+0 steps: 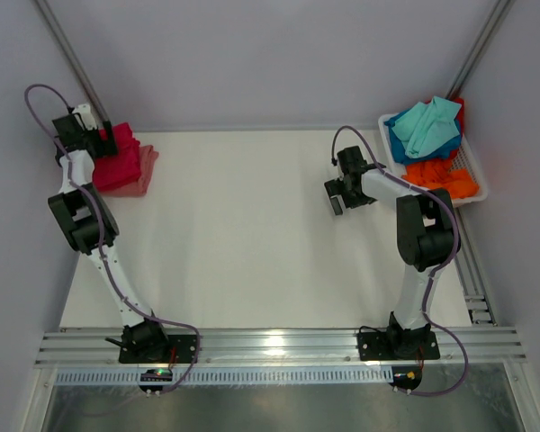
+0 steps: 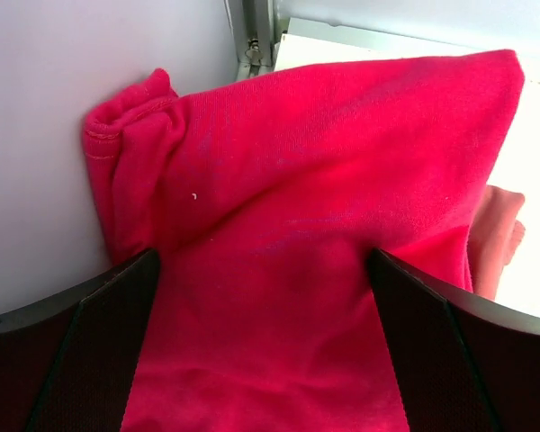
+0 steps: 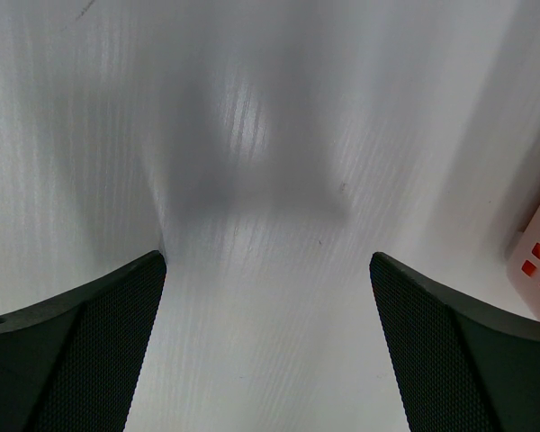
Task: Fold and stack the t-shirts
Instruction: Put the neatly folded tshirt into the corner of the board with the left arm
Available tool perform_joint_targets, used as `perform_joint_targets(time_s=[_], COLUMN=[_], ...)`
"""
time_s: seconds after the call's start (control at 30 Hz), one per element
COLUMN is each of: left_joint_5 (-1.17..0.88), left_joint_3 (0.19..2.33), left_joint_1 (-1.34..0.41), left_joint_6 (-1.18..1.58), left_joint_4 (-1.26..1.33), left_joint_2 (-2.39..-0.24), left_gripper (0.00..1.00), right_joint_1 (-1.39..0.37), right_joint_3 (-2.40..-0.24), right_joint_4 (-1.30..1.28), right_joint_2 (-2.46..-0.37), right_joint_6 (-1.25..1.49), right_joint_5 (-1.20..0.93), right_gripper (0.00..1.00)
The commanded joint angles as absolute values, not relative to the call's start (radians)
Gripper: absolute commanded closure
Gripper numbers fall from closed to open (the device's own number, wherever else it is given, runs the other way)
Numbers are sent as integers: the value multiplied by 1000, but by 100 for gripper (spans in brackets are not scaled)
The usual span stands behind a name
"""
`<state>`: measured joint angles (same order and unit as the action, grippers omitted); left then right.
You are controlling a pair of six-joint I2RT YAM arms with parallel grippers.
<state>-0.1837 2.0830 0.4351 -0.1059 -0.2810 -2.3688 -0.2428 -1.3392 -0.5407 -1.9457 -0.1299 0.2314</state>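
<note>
Top external view takes in what neither wrist camera can: both arms at once on a white table (image 1: 252,243) boxed in by pale grey panels (image 1: 270,54), with an aluminium rail (image 1: 279,345) running along the near edge. The left gripper (image 1: 87,124) hangs at the far left corner. The right gripper (image 1: 336,200) hovers above bare tabletop, with a white basket (image 1: 475,175) near its right side. Heaped in that basket are a teal t-shirt (image 1: 427,124), a blue t-shirt (image 1: 398,149) under it and an orange t-shirt (image 1: 443,178) at the near end.

Left wrist view alone gives the close detail. The left gripper's fingers (image 2: 90,360) are spread wide and pinch nothing. A folded crimson t-shirt (image 2: 324,180) fills the space below and ahead of them, its hemmed edge pushed against the wall. A salmon pink t-shirt (image 2: 498,236) peeks out beneath it, to the right of the fingers. Whether the fingers touch the cloth cannot be told.

Right wrist view shows the right gripper's fingers equally wide apart over plain white surface and a soft shadow. A corner of the basket sits at their right, orange showing through its slots.
</note>
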Motion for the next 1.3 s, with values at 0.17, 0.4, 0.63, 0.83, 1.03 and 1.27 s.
perform_joint_targets(time_s=[0.17, 0.4, 0.63, 0.83, 1.03, 1.27], left_joint_5=[-299, -442, -331, -290, -281, -124], left_joint_3=[2034, 2069, 2068, 2062, 2065, 2000], left_joint_1=[440, 417, 313, 293, 290, 293], left_joint_6=[-84, -119, -256, -221, -175, -248], left_joint_4=[-212, -248, -335, -359, -383, -385], left_joint_2=[-2379, -2384, -2385, -2303, -2182, -2149], left_gripper=[1, 1, 1, 1, 1, 1], right_joint_1=[-245, -247, -247, -247, -245, -247], right_joint_3=[-1322, -1309, -1312, -1299, -1293, -1278], right_joint_4=[-522, -503, -508, -499, -495, -488], right_joint_2=[-1973, -1970, -1970, -1922, -1910, -1887], right_joint_6=[-140, -147, -149, -152, -152, -152], right_joint_5=[224, 232, 209, 183, 163, 152], right_gripper=[1, 1, 1, 1, 1, 1])
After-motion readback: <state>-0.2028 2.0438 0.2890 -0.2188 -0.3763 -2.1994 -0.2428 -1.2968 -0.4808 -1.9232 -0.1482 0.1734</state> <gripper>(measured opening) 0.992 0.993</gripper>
